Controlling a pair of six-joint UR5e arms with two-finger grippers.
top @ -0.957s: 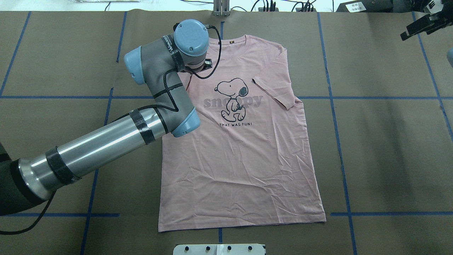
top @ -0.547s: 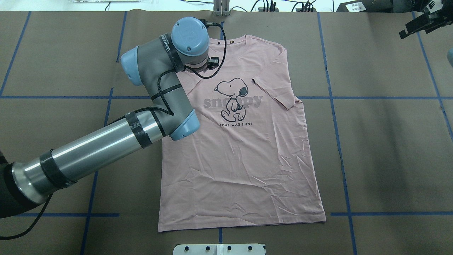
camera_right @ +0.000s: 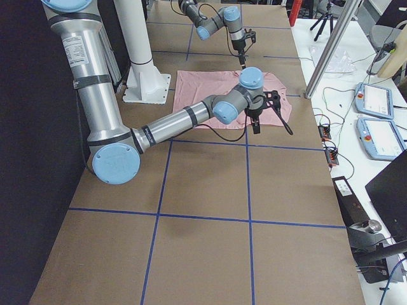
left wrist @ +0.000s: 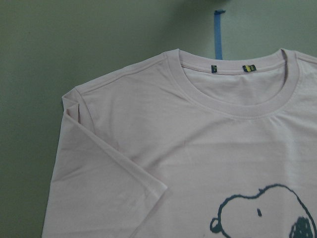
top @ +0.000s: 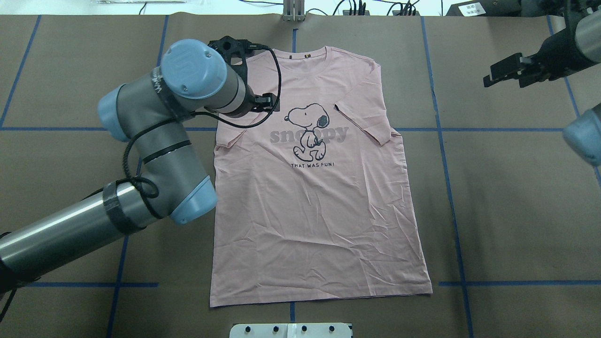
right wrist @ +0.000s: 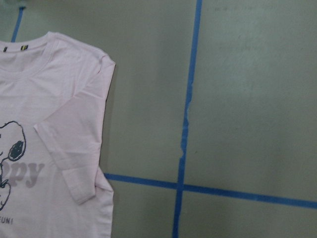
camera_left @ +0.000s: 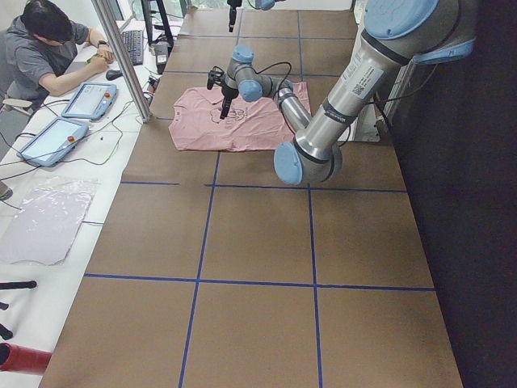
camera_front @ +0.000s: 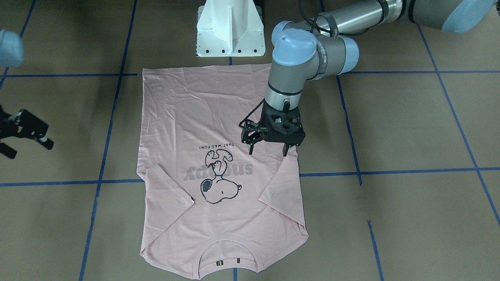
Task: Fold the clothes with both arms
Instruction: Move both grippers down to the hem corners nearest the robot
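Pink T-shirt (top: 319, 211) lay flat, print up, mid-surface (top: 516, 188), both sleeves folded inward | left end effector (camera_front: 268, 151) hung over the shirt's upper-left edge in the overhead view, jaws apart, nothing gripped | right end effector (camera_front: 28, 149) sat at upper right, well apart from the shirt, jaws spread, empty
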